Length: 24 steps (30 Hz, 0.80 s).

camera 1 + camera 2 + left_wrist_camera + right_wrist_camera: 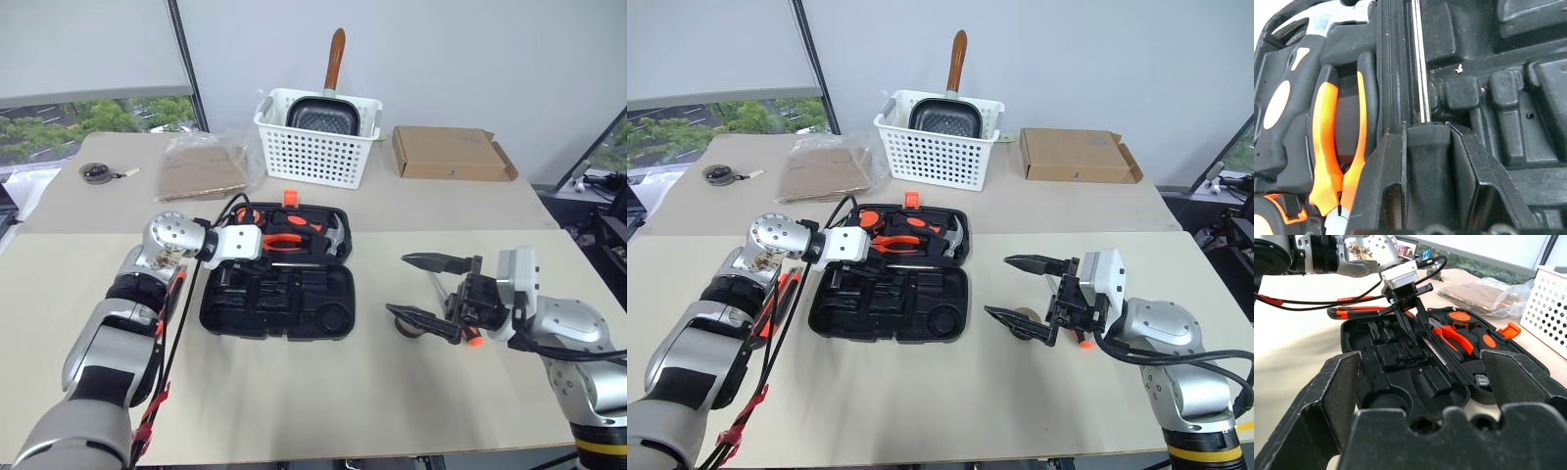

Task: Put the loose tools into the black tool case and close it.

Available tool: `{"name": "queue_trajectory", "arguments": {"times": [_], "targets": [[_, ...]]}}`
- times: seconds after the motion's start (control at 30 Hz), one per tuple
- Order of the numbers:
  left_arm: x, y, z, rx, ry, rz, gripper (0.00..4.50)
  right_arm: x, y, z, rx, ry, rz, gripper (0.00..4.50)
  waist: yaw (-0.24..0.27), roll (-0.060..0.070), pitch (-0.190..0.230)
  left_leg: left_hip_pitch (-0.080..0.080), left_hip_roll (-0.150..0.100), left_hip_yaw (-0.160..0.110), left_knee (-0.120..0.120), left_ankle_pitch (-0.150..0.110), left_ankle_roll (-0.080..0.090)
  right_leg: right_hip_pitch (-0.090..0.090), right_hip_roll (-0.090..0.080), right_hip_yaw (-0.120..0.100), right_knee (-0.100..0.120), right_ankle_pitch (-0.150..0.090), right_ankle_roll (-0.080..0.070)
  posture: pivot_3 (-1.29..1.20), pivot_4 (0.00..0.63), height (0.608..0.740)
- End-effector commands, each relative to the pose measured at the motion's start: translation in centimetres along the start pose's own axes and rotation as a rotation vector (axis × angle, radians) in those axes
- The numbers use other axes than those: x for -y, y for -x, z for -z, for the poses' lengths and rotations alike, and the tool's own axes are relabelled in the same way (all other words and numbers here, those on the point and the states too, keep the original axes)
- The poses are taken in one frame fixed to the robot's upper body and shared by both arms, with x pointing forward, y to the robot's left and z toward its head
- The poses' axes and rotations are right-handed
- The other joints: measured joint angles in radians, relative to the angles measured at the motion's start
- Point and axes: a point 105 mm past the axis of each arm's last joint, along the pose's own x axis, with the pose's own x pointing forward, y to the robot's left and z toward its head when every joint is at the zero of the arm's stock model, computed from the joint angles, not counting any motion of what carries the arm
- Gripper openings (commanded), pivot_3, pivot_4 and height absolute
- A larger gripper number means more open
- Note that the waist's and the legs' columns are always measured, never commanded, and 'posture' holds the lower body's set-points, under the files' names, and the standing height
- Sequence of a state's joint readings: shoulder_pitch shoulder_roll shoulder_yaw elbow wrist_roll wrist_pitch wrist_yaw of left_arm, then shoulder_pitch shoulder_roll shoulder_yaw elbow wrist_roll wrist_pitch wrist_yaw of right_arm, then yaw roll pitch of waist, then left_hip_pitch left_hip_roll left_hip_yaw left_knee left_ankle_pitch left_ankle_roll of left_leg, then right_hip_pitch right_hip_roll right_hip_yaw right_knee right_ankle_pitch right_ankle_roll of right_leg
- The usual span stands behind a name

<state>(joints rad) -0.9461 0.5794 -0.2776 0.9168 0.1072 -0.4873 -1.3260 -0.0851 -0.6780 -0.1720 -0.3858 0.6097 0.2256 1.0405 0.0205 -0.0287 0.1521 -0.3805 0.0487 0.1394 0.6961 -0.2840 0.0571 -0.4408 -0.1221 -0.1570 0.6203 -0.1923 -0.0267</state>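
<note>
Your left gripper [1413, 316] pinched a screwdriver [1420, 63] by its handle over the open black tool case [277, 294] mid-table. I judged seating its shaft came next. Your right gripper [423, 286] hung spread beside the tape roll [1022, 321].

White lattice basket [315, 147] top centre, dark pan [323, 115] inside; cardboard box [451, 154] upper right; bagged brown sheets [199, 168] and corded disc [96, 173] upper left.

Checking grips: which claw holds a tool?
The left claw, shut on a screwdriver over the case; the right claw stands wide open, empty.
</note>
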Motion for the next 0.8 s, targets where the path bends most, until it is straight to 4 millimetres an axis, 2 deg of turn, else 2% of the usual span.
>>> {"name": "queue_trajectory", "arguments": {"times": [0.03,0.07,0.3,0.5,0.6,0.7,0.73,0.8], "targets": [[-0.1,-0.1,-0.6,0.024,-0.015,0.02,1.76,0.0,0.3,-1.3,0.024,0.067,0.01,4.5,0.0,0.0,0.0,0.0,0.0,0.0,0.0,0.0,0.0,0.0,0.0,0.0,0.0,0.0,0.0,0.0,0.15,0.7],[-0.1,0.0,-0.7,0.034,-0.01,0.024,1.95,0.0,0.3,-1.3,0.023,0.067,0.011,4.5,0.0,0.0,0.0,0.0,0.0,0.0,0.0,0.0,0.0,0.0,0.0,0.0,0.001,0.0,0.0,0.0,0.15,0.7],[-0.6,1.0,-2.1,0.128,-0.056,-0.005,4.48,0.0,0.3,-1.0,0.017,0.062,0.003,4.5,-0.006,0.0,0.0,-0.001,0.0,0.0,0.001,0.0,0.0,-0.001,0.0,0.001,0.001,0.0,0.0,0.0,0.15,0.7],[-3.7,2.5,-4.2,0.27,0.022,-0.202,4.48,0.0,0.2,-0.8,0.018,0.062,-0.005,4.5,-0.006,0.0,0.0,-0.001,0.0,0.001,0.002,0.0,0.0,0.0,0.0,0.001,0.001,0.0,0.0,0.0,0.15,0.7],[-4.8,3.2,-4.9,0.356,0.159,-0.307,3.8,0.0,0.2,-0.8,0.018,0.064,-0.005,4.5,-0.006,0.0,0.0,-0.001,0.0,0.0,0.003,0.0,0.0,0.0,-0.001,0.001,0.002,0.0,0.0,0.0,0.15,0.7],[-2.7,3.0,-4.0,0.339,0.225,-0.265,2.53,-0.1,0.3,-0.7,0.016,0.057,-0.004,4.5,-0.011,0.001,-0.001,0.0,0.0,0.0,0.003,0.0,0.0,0.0,0.0,0.003,0.003,0.0,0.0,0.0,0.15,0.7],[-2.0,2.8,-3.5,0.301,0.22,-0.254,2.32,-0.2,0.3,-0.7,0.016,0.056,-0.004,4.5,-0.015,0.002,-0.001,0.002,0.0,0.001,0.002,0.001,-0.001,0.0,0.0,0.004,0.003,0.0,0.0,0.0,0.15,0.7],[-1.0,2.6,-2.6,0.254,0.232,-0.242,1.55,-0.3,0.3,-0.6,0.015,0.052,-0.01,4.5,-0.019,0.002,-0.001,0.005,0.0,0.003,0.001,0.003,-0.006,0.001,0.0,0.006,0.004,0.0,0.0,0.0,0.15,0.7]]}}
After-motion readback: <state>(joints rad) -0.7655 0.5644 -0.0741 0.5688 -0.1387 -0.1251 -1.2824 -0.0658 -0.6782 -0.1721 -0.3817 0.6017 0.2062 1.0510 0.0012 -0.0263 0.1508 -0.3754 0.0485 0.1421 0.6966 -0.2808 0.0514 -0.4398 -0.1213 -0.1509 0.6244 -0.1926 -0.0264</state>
